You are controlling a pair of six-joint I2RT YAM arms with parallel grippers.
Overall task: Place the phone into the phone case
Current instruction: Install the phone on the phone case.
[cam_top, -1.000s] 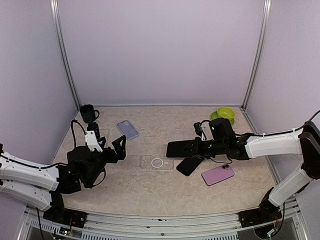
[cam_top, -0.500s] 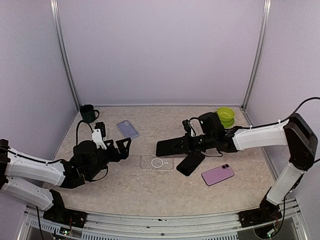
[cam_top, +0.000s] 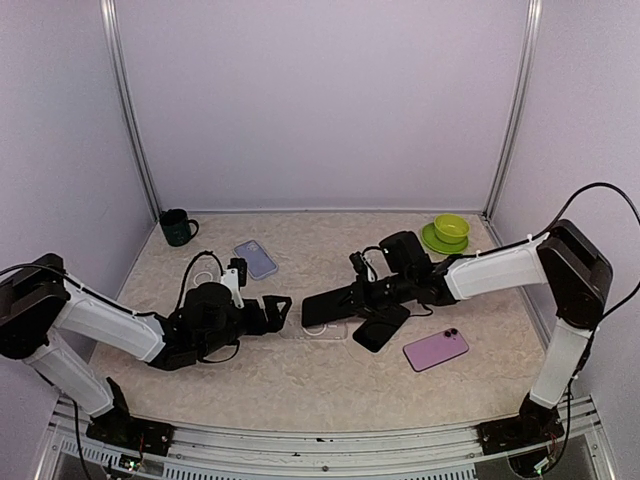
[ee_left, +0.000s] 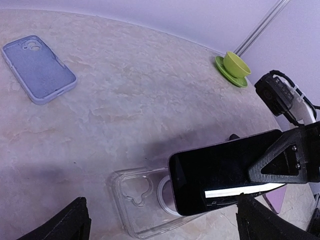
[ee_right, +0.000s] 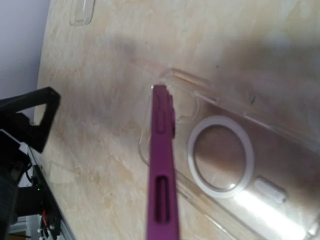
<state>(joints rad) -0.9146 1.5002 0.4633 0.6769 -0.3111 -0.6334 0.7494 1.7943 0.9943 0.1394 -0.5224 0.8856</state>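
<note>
My right gripper [cam_top: 378,292] is shut on the phone [cam_top: 330,303], which has a black screen and a purple edge. The phone [ee_left: 225,170] hangs low over the right part of the clear phone case [ee_left: 142,200], its free end above the white ring. In the right wrist view the phone's purple edge [ee_right: 162,165] runs up the middle, with the case [ee_right: 225,165] beneath and to its right. Just left of the case [cam_top: 312,326], my left gripper [cam_top: 276,309] is open and holds nothing. Its fingertips [ee_left: 75,222] straddle the case's left end.
A lilac case [cam_top: 256,259] lies at the back left, beside a dark green mug [cam_top: 178,227]. A flat black slab [cam_top: 380,328] and a purple phone [cam_top: 436,349] lie right of the clear case. A green cup on a saucer [cam_top: 451,230] stands at the back right.
My right gripper has carried the phone leftward, out over the clear case. My left arm has reached rightward to the case's left end, its jaws staying open.
</note>
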